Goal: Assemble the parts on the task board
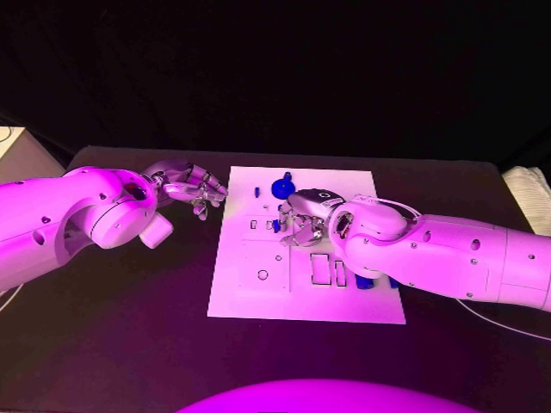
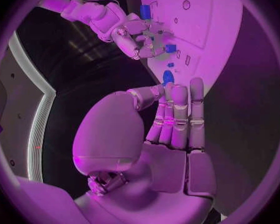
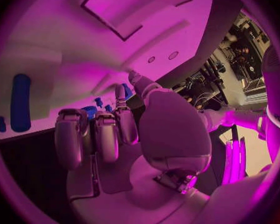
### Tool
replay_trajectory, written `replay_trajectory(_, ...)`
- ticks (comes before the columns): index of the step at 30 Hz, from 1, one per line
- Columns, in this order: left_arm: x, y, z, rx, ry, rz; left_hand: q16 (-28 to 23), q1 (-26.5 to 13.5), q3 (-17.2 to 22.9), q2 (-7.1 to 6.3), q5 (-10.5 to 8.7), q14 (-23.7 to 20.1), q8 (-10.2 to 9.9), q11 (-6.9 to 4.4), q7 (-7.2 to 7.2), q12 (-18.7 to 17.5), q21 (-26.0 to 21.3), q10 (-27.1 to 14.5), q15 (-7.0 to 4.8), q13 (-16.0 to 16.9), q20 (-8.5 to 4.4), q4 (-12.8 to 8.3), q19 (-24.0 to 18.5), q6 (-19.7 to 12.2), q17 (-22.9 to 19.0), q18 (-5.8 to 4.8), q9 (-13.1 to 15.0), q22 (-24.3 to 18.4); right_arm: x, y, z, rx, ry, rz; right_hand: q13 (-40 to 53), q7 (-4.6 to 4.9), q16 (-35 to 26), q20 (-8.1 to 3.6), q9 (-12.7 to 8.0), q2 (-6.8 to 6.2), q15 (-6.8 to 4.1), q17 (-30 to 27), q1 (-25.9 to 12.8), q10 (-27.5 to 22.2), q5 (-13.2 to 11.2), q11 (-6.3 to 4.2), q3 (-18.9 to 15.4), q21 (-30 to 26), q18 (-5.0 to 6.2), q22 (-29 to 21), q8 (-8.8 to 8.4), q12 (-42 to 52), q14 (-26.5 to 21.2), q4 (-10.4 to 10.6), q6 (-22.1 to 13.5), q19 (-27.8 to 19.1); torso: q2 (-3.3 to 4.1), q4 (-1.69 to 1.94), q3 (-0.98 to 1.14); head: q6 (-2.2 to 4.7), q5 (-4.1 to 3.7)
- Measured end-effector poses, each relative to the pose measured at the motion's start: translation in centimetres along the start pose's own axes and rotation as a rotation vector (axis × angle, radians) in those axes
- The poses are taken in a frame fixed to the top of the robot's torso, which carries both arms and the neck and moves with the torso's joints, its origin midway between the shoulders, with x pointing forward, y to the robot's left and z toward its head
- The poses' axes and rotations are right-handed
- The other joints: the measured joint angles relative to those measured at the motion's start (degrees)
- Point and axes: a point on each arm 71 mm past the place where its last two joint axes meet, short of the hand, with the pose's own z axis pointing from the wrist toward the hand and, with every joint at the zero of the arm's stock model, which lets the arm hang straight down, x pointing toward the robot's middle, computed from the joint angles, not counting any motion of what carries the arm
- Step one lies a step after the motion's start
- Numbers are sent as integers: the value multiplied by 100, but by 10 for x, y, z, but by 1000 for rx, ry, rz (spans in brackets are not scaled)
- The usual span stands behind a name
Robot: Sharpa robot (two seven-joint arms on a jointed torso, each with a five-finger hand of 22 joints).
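No brand, label or writing can be read on any item.

Task board (image 1: 244,297): one white rectangular plate, lying flat in the middle of the black table (image 1: 114,344). Its surface carries several cut-outs: two upright rectangular slots near its middle, small round holes and smaller slots.

Parts, head view: one round blue part (image 1: 283,187) with a raised stem lies at the board's far edge; one small blue peg (image 1: 257,191) stands just beside it, on its left. One blue piece (image 1: 365,282) lies at the board's right edge, partly hidden under the right arm. The right wrist view adds one long blue bar (image 3: 20,102) with a small blue piece near its end. A full count of parts cannot be given, as the right hand covers part of the board.

Right hand (image 1: 303,225): over the middle of the board, fingers bent down toward the surface. In the left wrist view a small blue part (image 2: 170,48) sits at its fingertips; whether it is pinched cannot be told.

Left hand (image 1: 191,188): above the table just off the board's far left corner, fingers partly bent and close together, holding nothing.
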Motion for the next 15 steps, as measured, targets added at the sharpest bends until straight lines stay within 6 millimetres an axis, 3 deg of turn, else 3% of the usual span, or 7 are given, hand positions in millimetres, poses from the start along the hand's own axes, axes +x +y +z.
replay_trajectory(15, 0, 1, 0, -5, -1, 0, 0, 0, 17, 0, 0, 0, 0, 0, 0, 0, 39, 0, 0, -10, 0, -17, 0, 0, -12, 0, -12, 13, 0, 0, -2, 0, 0, -1, -1, 0, 0, 0, -5, 0, 0, -1, 0, 0, 0, 0, 17, 0, 0, -1, 0, 0, 0, 17, 0, 0, 0, 1, -2, 7, -3)
